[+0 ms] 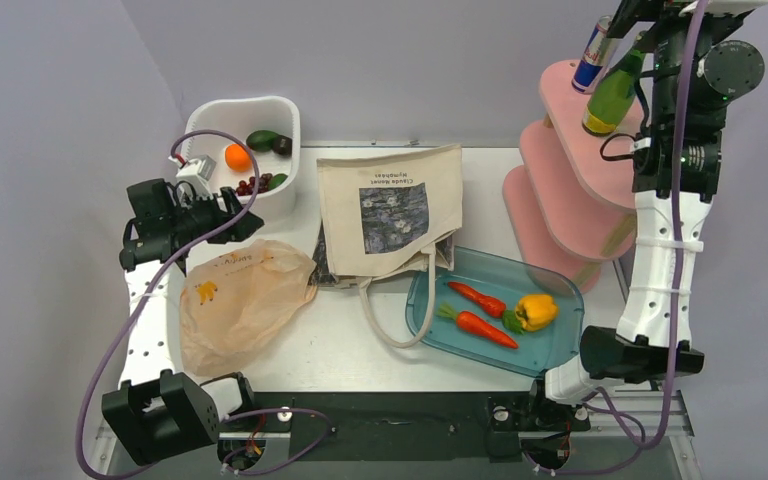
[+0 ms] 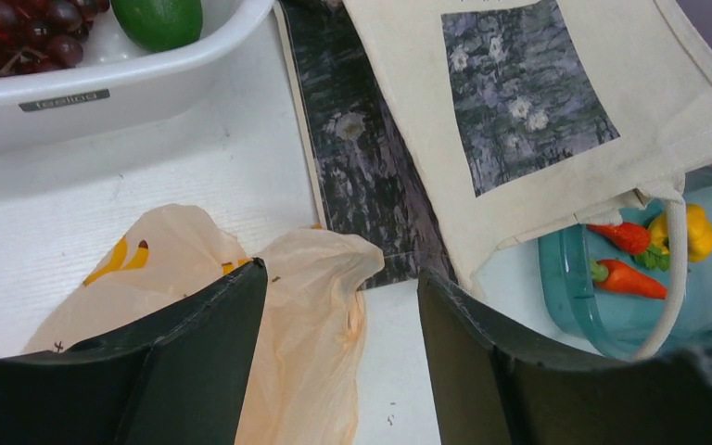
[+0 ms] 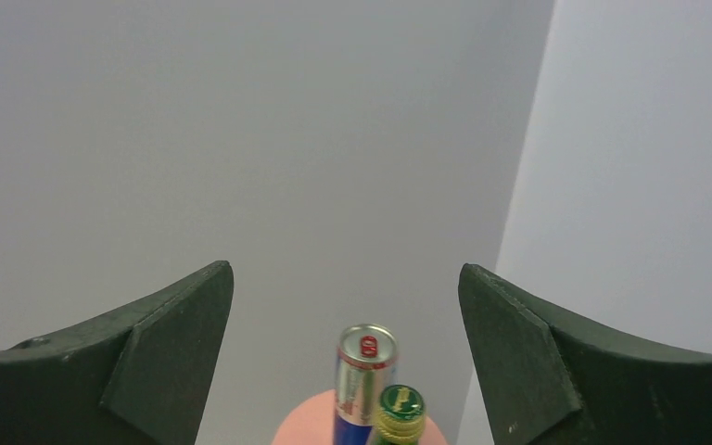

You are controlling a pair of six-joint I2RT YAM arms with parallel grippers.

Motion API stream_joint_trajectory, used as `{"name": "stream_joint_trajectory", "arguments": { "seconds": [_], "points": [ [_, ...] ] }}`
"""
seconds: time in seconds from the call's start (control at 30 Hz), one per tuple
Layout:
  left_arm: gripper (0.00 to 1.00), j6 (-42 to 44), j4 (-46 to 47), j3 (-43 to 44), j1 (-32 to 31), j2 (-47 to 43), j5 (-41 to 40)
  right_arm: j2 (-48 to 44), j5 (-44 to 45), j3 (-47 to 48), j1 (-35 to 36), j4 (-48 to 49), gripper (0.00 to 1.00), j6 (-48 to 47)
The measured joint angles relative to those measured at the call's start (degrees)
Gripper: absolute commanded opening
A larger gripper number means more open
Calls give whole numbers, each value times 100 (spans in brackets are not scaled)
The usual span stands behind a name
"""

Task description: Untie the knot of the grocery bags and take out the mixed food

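Centre frame: cream canvas tote (image 1: 390, 205), flat. Lower left: peach plastic bag (image 1: 240, 300), slack under left gripper (image 2: 341, 269), released, clasping nothing. Lower right: carrots (image 1: 485, 326) in teal tray (image 1: 550, 350). Upper right: right gripper (image 3: 345, 267), spread wide, empty, above bottle (image 1: 612, 92) and can (image 1: 592, 55).

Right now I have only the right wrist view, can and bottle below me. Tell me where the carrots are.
Observer: Both carrots lie in the teal tray, beside a yellow bell pepper.
Operator: Report the left gripper.
Observer: The left gripper is open, hovering over the flattened orange plastic bag.
Operator: Now the tote.
Observer: The canvas tote lies flat, one handle draped over the tray's rim.
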Motion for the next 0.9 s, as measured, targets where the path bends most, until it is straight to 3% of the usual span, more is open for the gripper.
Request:
{"name": "stream_joint_trajectory", "arguments": {
  "seconds": [0.23, 0.47, 0.77, 0.83, 0.9],
  "points": [
    [59, 903, -1436, 282, 542, -175, -87, -713, -804, -160, 597, -354, 87, 68],
    [59, 2352, -2645, 608, 1300, 146, -1091, -1438, -1460, -1499, 1875, -898, 86, 72],
    [59, 3578, -2096, -717, 1373, 669, -2911, -1110, -1937, -3018, 3508, -1729, 84, -214],
    [56, 3670, -1930, -938, 1373, 966, -2997, -1038, -2039, -3182, 3716, -1816, 84, -280],
    [36, 3735, -1821, -1056, 1373, 1189, -2931, -999, -2120, -3276, 3832, -1810, 84, -299]
  ]
}}
